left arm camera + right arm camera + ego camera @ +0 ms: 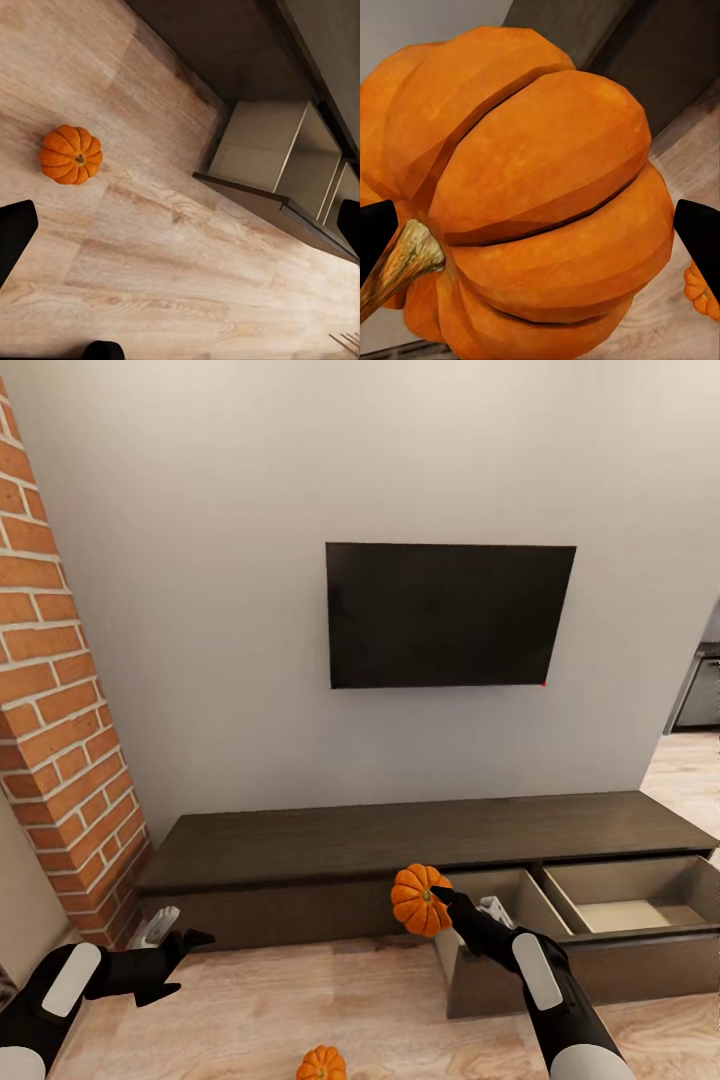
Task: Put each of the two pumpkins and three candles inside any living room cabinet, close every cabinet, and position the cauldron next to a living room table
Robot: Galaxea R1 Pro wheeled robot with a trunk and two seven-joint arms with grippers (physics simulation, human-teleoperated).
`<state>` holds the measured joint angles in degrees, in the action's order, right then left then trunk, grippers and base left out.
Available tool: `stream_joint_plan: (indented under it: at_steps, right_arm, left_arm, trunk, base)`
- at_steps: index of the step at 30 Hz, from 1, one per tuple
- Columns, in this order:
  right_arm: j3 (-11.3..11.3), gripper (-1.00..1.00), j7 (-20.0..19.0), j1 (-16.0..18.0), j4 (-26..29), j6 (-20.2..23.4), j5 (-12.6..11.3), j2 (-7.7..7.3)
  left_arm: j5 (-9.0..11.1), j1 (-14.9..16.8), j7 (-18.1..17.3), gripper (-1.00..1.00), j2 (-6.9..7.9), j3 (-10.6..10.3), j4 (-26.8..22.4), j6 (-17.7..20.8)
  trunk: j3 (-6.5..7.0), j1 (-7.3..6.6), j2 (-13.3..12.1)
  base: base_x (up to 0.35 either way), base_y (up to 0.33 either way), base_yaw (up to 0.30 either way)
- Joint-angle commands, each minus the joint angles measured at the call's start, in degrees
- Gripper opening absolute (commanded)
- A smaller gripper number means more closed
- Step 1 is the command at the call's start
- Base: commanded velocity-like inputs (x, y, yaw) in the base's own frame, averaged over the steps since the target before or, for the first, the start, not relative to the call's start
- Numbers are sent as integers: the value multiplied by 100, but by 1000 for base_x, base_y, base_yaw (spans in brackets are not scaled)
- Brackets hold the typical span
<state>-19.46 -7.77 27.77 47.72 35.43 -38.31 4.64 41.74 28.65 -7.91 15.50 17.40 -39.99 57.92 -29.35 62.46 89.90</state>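
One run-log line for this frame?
right gripper: holding pumpkin beside open drawer | left gripper: open, empty | second pumpkin: on floor

Bright, even, sharp renders; soft shadows, no glare.

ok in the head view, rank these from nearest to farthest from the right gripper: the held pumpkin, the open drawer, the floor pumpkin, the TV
1. Held pumpkin: in the right gripper itself, in front of the cabinet.
2. Open drawer: just right of the gripper, pulled out.
3. Floor pumpkin: lower, on the floor towards the robot.
4. TV: high on the wall, behind the cabinet.
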Motion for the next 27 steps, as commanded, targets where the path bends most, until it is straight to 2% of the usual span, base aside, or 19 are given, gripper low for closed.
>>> stream_joint_plan:
  at_steps: [1, 13, 22, 27]
  right_arm:
    - [5, -100, 3, 0, 1, -3, -10, 4]
    - [32, -100, 11, 0, 15, -10, -2, 10]
    - [49, -100, 12, 0, 18, -2, 14, 14]
    - [150, -100, 18, 0, 20, 16, 61, 32]
  left_arm:
    - [1, 0, 0, 100, 2, 1, 0, 0]
    - [1, 0, 9, 100, -3, 5, 0, -1]
    - [1, 0, 10, 100, -11, 5, 0, -10]
    - [-3, 0, 27, 100, -18, -1, 2, -18]
  trunk:
    - [0, 0, 0]
    - [3, 0, 0]
    - [39, 0, 0]
    - [-42, 110, 201]
  base:
    - [9, 3, -7]
    - [5, 30, 12]
    - [15, 1, 232]
    - [1, 0, 149]
